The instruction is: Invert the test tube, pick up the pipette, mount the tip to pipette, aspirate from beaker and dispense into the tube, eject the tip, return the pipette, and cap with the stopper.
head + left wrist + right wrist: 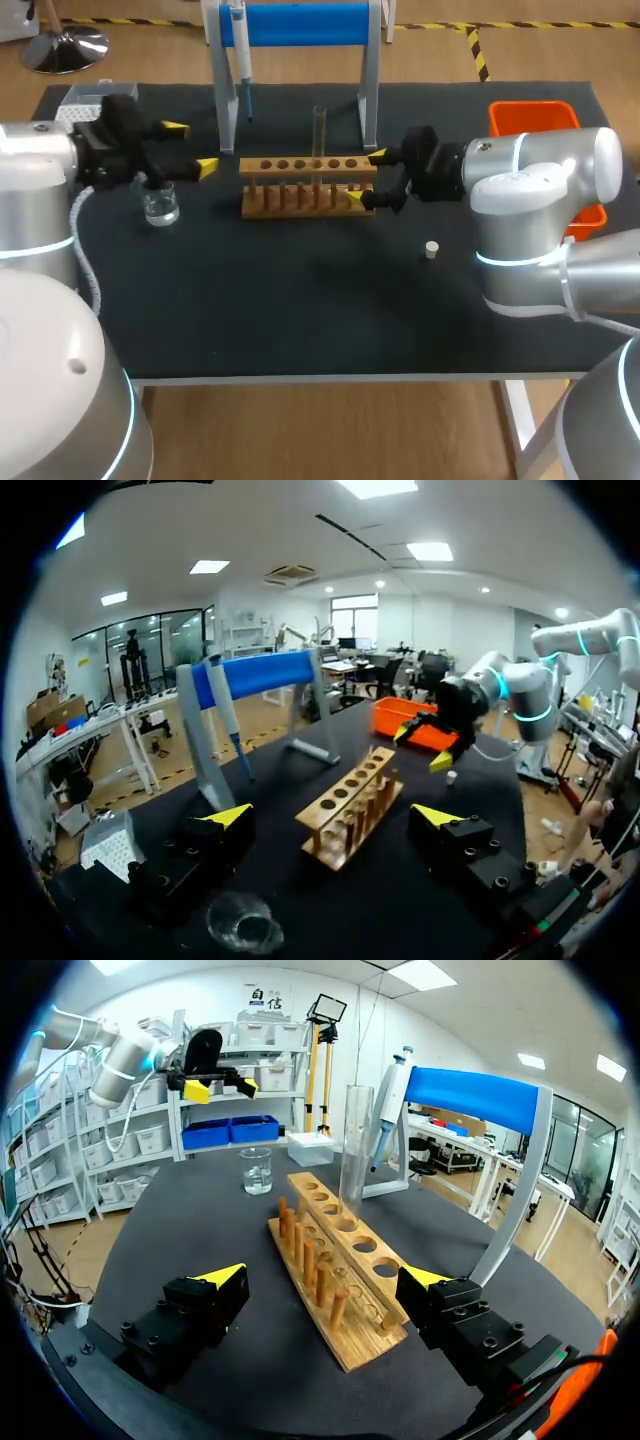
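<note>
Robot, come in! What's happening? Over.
Left gripper open by beaker, right gripper open at rack. Test tube standing in rack. Pipette on stand.

Surface point(300, 310) matte black. Rack point(308, 186) tan wood w/ dark holes. Tube point(319, 130) & beaker point(160, 205) clear glass. Stopper point(432, 249) off-white. Bin point(530, 115) bright orange. Stand point(370, 90) grey w/ blue top bar; pipette point(240, 55) pale grey-white, bluish lower end. Left pincer point(191, 148) & right pincer point(366, 178) black w/ yellow tips. Left arm point(40, 165) & right arm point(540, 175) silver-white w/ cyan rings.
</note>
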You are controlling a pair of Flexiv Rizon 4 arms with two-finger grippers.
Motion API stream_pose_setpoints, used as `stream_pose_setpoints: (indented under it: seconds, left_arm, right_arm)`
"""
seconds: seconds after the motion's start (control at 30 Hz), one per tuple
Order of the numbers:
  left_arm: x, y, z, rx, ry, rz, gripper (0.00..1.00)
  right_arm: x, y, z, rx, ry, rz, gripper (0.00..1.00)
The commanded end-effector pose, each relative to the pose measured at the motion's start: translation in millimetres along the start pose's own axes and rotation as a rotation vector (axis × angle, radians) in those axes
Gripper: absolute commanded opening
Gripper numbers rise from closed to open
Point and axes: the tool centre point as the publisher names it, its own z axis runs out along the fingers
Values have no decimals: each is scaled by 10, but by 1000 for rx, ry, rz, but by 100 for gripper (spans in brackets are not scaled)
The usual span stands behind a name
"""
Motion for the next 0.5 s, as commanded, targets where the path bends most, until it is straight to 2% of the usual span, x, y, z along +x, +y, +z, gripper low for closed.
stream_pose_setpoints:
  seconds: [0.03,0.2,0.33,0.5]
  left_arm:
    - [-120,196,-609,-75,-163,-47,100]
    - [-436,496,-1013,-165,-333,-133,100]
    - [-602,620,-1182,-197,-431,-167,100]
    - [-833,715,-1312,-205,-509,-188,100]
  right_arm:
    - [-2,-1,-6,1,2,0,100]
    - [-2,-1,-6,1,2,0,100]
    - [-2,-1,-6,1,2,0,100]
    - [-2,-1,-6,1,2,0,100]
